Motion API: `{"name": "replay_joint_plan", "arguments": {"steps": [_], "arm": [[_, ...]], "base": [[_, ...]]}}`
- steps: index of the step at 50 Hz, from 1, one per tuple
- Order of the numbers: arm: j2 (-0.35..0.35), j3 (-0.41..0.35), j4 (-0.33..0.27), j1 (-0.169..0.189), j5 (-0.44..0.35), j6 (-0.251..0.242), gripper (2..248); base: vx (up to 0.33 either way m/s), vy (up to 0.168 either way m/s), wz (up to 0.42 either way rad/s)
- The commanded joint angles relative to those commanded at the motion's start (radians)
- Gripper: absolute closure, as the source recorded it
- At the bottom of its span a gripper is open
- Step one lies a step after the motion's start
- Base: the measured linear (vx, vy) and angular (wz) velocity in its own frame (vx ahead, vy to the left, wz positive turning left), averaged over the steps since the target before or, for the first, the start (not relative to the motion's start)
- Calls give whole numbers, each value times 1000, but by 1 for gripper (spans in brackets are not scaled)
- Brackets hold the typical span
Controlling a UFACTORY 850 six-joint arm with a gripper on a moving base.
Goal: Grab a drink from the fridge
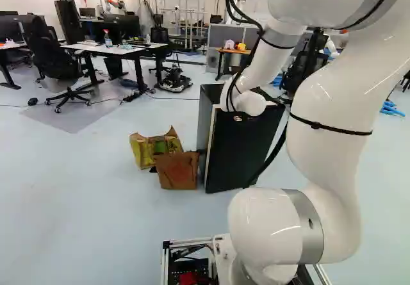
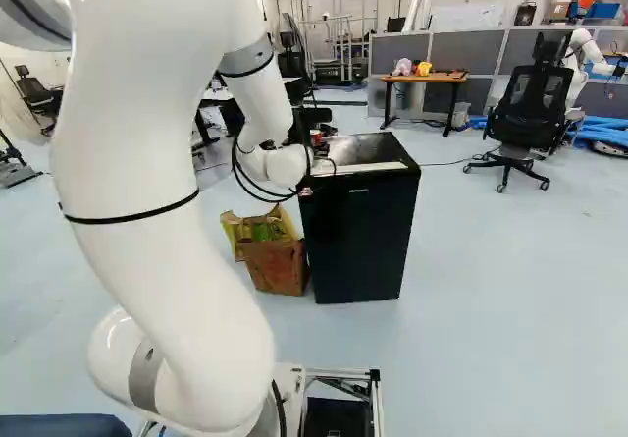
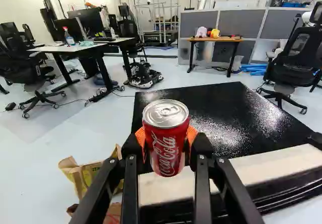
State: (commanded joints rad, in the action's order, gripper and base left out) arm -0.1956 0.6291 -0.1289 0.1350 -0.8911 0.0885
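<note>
A grey partition (image 3: 241, 25) runs along the back of the room. The white arm (image 2: 162, 182) reaches forward to the black fridge (image 2: 358, 236), whose glossy top has a pale strip along its near edge. A wooden table (image 3: 215, 40) stands before the partition, well apart from the fridge. On the floor beside the fridge's left side sit a brown cardboard box (image 1: 177, 171) and a yellow-green one (image 1: 144, 149). The gripper (image 2: 316, 140) is closed on the red drink can (image 3: 166, 143), an orange pad at either side. The can is upright, by the left edge of the fridge's top in the right base view; whether it touches the top cannot be told.
</note>
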Motion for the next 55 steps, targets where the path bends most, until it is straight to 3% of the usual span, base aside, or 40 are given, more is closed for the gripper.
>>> {"name": "replay_joint_plan", "arguments": {"steps": [30,55], "arm": [[235,-268,64,-67,9,-44,151],[376,-429,102,-107,15,-70,151]], "base": [[0,0,0],[0,0,0]]}}
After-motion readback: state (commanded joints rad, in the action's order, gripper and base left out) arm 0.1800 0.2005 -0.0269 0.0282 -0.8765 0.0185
